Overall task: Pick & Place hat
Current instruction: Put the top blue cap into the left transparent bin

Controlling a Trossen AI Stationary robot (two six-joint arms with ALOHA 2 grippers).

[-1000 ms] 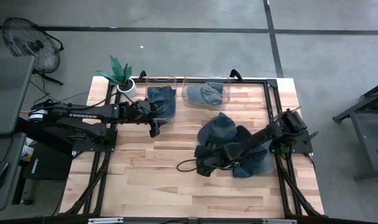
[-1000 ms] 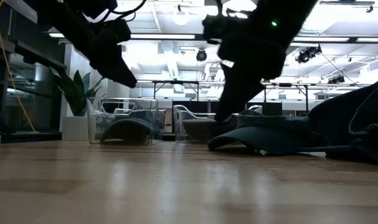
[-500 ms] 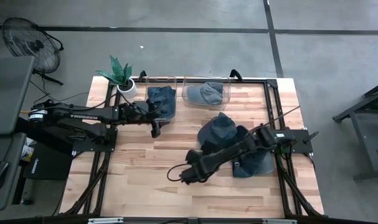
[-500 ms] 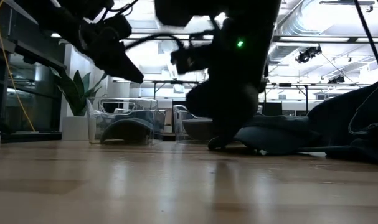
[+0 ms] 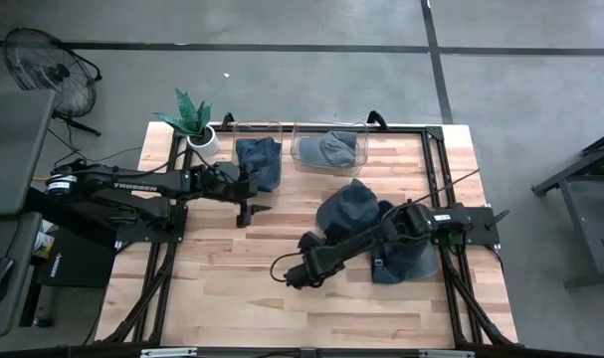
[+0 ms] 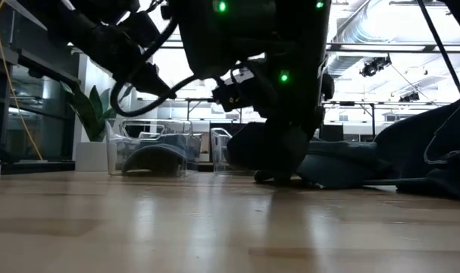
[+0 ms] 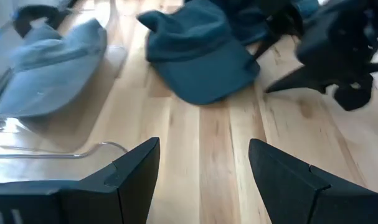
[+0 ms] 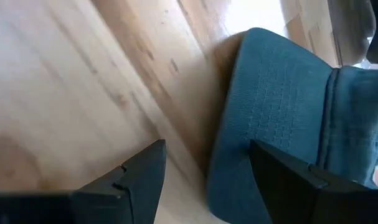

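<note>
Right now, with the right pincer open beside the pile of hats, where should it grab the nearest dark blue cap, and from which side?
Probably by the brim. The dark blue cap lies with its flat, stitched brim toward the right pincer, whose fingers are open, one over bare wood of the table and the other over the brim. Coming in low from that open-table side, one finger could slide under the thin edge while the other closes on top.

Two clear plastic bins stand side by side at the wooden desk's far edge, each holding a hat. A pile of dark blue hats lies toward the right edge. A potted green plant sits at the far left corner.
</note>
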